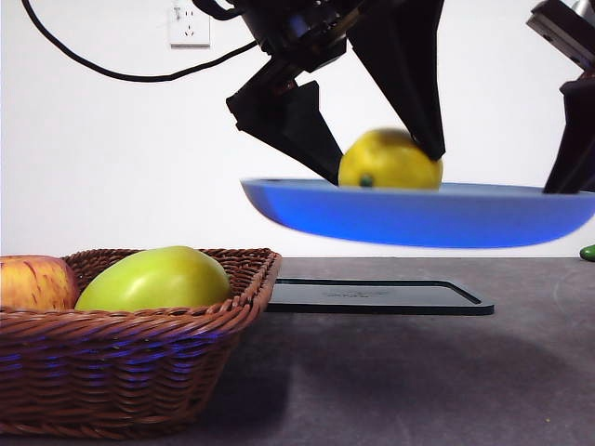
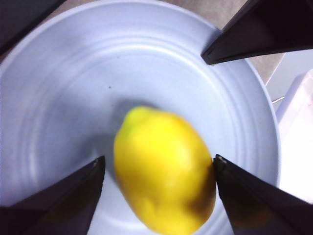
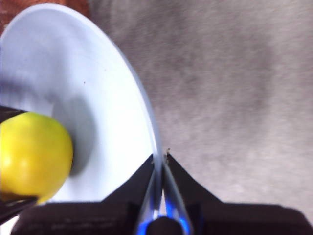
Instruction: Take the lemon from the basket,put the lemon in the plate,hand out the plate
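Note:
The light blue plate (image 1: 418,216) hangs level above the table, and my right gripper (image 3: 160,159) is shut on its rim (image 3: 146,112) at the right side (image 1: 565,177). The yellow lemon (image 1: 390,160) lies in the plate, slightly blurred. My left gripper (image 2: 157,164) reaches down from above with its jaws spread on either side of the lemon (image 2: 164,169); one jaw is against it and the other stands a little off. The right wrist view shows the lemon (image 3: 34,156) on the plate's bare inside (image 3: 98,88). The wicker basket (image 1: 139,372) stands at the near left.
The basket holds a large yellow-green fruit (image 1: 153,279) and a red-yellow apple (image 1: 33,283). A flat black tray (image 1: 372,297) lies on the grey table under the raised plate. A small green object (image 1: 588,252) peeks in at the right edge.

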`<state>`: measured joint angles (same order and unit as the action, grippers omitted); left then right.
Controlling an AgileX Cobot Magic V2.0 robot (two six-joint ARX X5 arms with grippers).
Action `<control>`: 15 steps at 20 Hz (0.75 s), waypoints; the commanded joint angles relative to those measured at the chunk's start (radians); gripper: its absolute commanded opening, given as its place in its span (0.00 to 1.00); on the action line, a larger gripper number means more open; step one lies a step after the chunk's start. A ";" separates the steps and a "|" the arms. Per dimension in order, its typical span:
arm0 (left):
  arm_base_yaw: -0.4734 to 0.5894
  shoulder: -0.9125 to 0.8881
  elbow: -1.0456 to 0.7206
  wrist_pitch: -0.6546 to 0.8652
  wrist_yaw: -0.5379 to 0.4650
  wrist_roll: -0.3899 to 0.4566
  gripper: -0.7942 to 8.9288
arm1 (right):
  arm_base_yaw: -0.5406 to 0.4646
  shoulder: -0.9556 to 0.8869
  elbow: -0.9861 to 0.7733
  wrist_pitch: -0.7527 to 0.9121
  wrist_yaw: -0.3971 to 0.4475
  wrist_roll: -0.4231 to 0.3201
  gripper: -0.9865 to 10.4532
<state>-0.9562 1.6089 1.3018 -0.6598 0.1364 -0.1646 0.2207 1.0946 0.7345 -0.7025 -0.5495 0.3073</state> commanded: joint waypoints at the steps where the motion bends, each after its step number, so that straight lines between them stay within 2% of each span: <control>1: -0.013 0.016 0.014 0.001 -0.003 0.012 0.48 | 0.003 0.006 0.009 0.013 -0.027 0.010 0.09; 4: -0.011 -0.001 0.016 -0.001 -0.008 0.011 0.48 | 0.003 0.007 0.009 0.013 -0.020 0.010 0.09; 7: 0.009 -0.091 0.016 -0.026 -0.013 0.012 0.48 | 0.002 0.007 0.009 0.016 0.000 0.010 0.09; 11: 0.029 -0.283 0.016 -0.170 -0.034 0.020 0.48 | -0.030 0.040 0.045 0.010 0.014 0.010 0.09; 15: 0.029 -0.500 0.016 -0.271 -0.043 0.026 0.48 | -0.062 0.171 0.151 0.003 0.041 -0.003 0.09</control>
<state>-0.9188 1.1103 1.3014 -0.9344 0.0948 -0.1501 0.1570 1.2495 0.8627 -0.7101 -0.5034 0.3061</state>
